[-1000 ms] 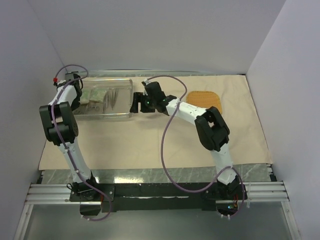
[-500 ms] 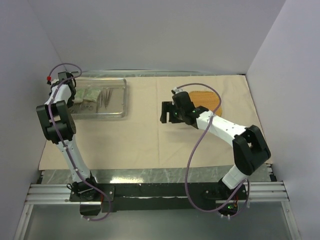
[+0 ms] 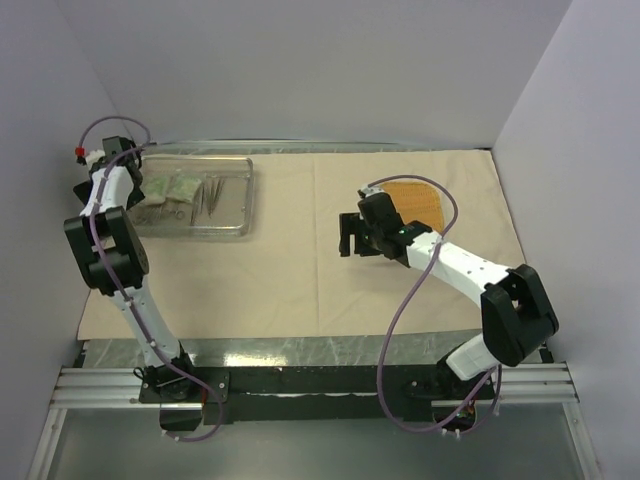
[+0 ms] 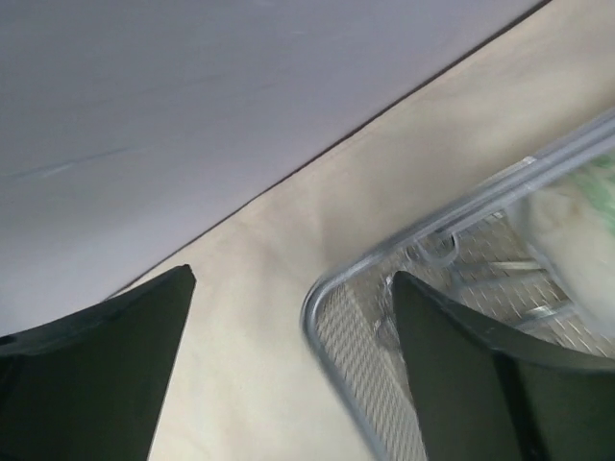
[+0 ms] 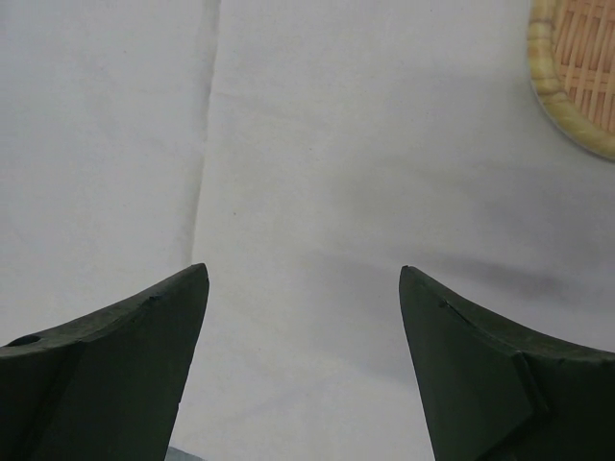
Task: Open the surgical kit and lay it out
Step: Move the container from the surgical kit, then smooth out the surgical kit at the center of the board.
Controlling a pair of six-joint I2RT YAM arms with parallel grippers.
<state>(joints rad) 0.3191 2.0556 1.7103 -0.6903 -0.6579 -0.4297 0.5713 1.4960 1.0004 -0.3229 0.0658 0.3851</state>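
The beige wrapping cloth [image 3: 300, 280] lies spread flat over the table. The steel wire-mesh tray [image 3: 247, 205] rests on its far left part and holds two green-white packets [image 3: 172, 189] and thin steel instruments [image 3: 213, 195]. My left gripper [image 3: 132, 168] is open at the tray's front left corner. In the left wrist view that gripper [image 4: 293, 274] straddles the tray's rim [image 4: 317, 305] without touching it, with a ring handle [image 4: 437, 252] and a packet [image 4: 577, 226] blurred inside. My right gripper [image 3: 350, 235] hangs open over bare cloth [image 5: 317, 144], empty [image 5: 303, 271].
An orange woven pad [image 3: 420, 203] lies on the cloth at the back right, partly behind my right arm; its rim [image 5: 567, 101] shows at the right wrist view's top corner. Grey walls close in the left, back and right sides.
The tray slid a little left. My left jaws opened off the tray's corner. My right gripper drew away from the tray's right end to mid-cloth, near the orange pad.
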